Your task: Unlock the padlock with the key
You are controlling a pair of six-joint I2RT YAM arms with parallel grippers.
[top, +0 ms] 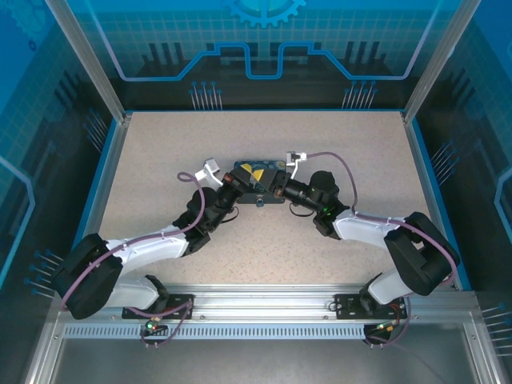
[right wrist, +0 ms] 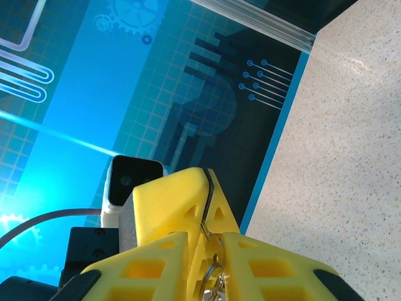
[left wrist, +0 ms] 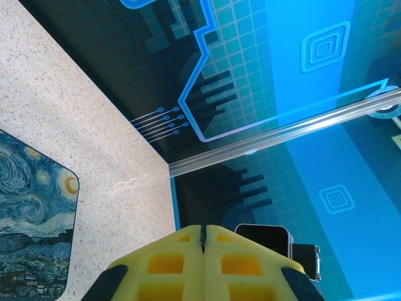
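The thin dark grey metal key (right wrist: 205,195) is pinched on its flat sides by the yellow left end effector (right wrist: 207,221). A silver ring (right wrist: 212,276) sits close by it. The key looks tiny, light, hard and slippery, so I think it could twist or slide out if pushed crooked. It is best held near the ring end, with the tip left free. The yellow left end effector (left wrist: 203,237) is pressed together, holding the key, near the blue painted box (left wrist: 31,219) on the speckled bench (left wrist: 94,138).
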